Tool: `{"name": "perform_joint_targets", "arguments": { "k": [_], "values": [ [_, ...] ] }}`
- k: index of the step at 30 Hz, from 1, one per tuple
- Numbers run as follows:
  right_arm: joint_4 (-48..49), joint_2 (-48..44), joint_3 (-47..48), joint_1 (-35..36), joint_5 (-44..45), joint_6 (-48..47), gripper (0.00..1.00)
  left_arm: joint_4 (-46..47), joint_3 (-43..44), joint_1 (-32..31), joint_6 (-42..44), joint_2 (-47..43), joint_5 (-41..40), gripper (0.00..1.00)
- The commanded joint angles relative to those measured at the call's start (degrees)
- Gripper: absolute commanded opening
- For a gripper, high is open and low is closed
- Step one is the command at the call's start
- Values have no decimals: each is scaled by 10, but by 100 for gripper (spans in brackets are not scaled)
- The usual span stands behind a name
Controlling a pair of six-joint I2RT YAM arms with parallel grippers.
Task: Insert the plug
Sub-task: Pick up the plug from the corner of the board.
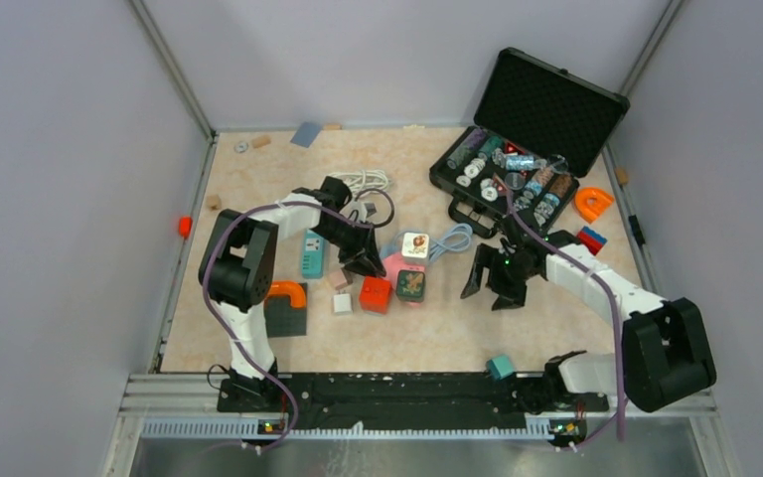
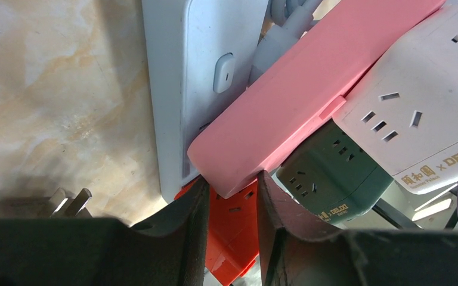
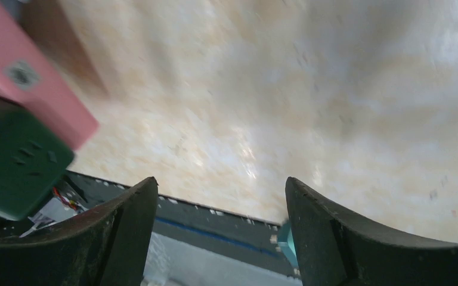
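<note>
left wrist: plug (image 2: 68, 200) beside left end effector (image 2: 231, 180)

**Setting:** robotics laboratory, enclosed bench-top manipulation cell.

**Enclosure:** plain grey wall panels (image 1: 60, 149) on three sides, joined by aluminium profile posts (image 1: 171, 70).

**Work surface:** beige marble-pattern tabletop (image 1: 437, 333), edged on the near side by a black mounting rail (image 1: 397, 390) with exposed wiring.

**Fixed equipment:** left arm (image 1: 248, 260) and right arm (image 1: 656, 343), black and white, bolted at that rail, a purple cable running along each.

**Loose stock:**
- open black foam-lined carry case (image 1: 551, 104) of small parts, far right
- teal power strip (image 1: 312, 253)
- orange cube socket (image 1: 376, 293)
- coiled white cable (image 1: 363, 181)
- small wooden blocks (image 1: 260, 141) near the far wall
</note>
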Motion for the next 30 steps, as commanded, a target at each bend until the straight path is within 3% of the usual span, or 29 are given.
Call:
{"name": "perform_joint_targets", "arguments": {
  "k": [1,11,21,30],
  "values": [
    [-179,-23,1,-3,36,26,76,26,-37,-29,61,76,-257,28],
    [-282,-109,-64,10,-9,58,76,29,-50,-29,82,66,-237,33],
    [-189,-53,-137,56,14,81,75,38,-59,-29,82,56,-223,41],
    [-107,-2,-153,67,30,76,35,24,-43,-29,80,48,-226,46]
  ]
}}
